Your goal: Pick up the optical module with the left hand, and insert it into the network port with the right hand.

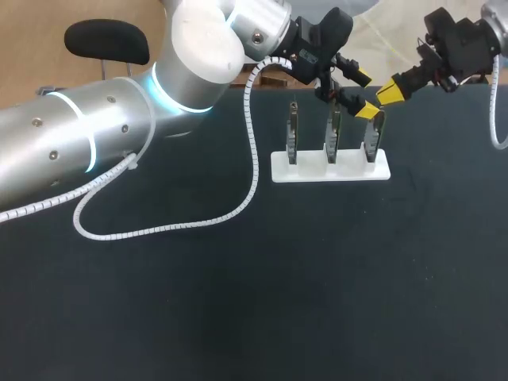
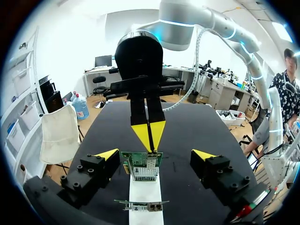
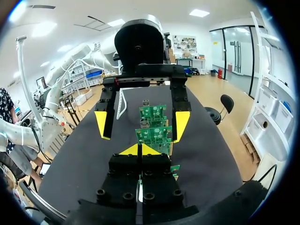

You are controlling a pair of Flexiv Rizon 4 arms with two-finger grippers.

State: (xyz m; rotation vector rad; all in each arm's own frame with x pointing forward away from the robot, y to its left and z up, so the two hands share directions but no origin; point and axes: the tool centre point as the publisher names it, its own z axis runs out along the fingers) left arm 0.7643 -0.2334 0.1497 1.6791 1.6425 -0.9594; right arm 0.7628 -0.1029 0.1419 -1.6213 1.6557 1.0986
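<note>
A white stand (image 1: 329,169) holds three upright green network cards. My left gripper (image 1: 364,94) is open and straddles the right-end card (image 1: 375,133) without touching it. In the left wrist view that card (image 2: 141,160) and its metal port cage (image 2: 140,173) sit between my open left gripper (image 2: 155,154). My right gripper (image 1: 385,95) is shut, with its yellow tips at the card's top edge (image 2: 150,138). In the right wrist view my shut right gripper (image 3: 140,150) points at the nearest card (image 3: 154,134), flanked by the left fingers (image 3: 102,123). I cannot make out an optical module.
The other two cards (image 1: 292,131) (image 1: 333,131) stand left of the grippers on the same stand. A white coiled cable (image 1: 159,230) from my left arm hangs above the dark table (image 1: 278,294). The stand's white base (image 2: 145,192) runs under the left gripper.
</note>
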